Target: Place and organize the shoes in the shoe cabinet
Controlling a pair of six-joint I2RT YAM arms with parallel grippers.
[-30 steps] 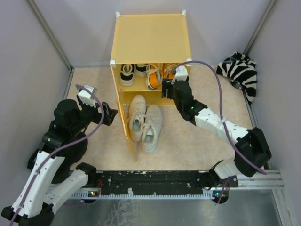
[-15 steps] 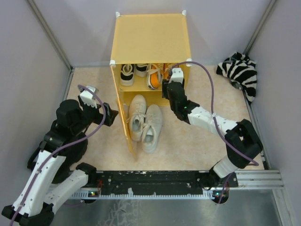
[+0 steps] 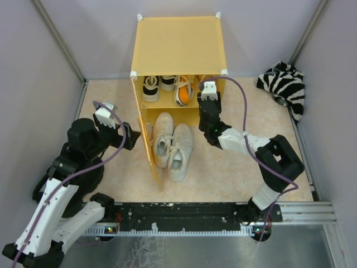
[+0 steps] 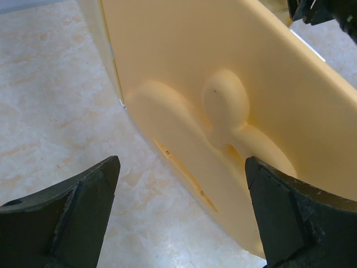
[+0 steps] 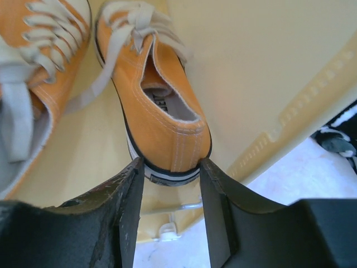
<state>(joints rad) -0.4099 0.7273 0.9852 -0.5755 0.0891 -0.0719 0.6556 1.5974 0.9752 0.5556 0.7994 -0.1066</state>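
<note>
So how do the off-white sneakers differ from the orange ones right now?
Colour: the off-white sneakers are pale all over; the orange sneakers have white soles and laces.
Place: the orange sneakers stand on the shoe cabinet's inner shelf; the off-white sneakers lie lower, reaching out onto the beige surface.
Contact: the right claw appears to pinch one orange heel; no claw touches the off-white pair.
Both are lace-up pairs.

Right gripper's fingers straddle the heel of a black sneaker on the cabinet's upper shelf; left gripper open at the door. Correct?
No: it is an orange sneaker, not black; the right wrist view shows its heel between the fingers of the right gripper. Rest stands: upper shelf of the cabinet, left gripper open at the door.
</note>
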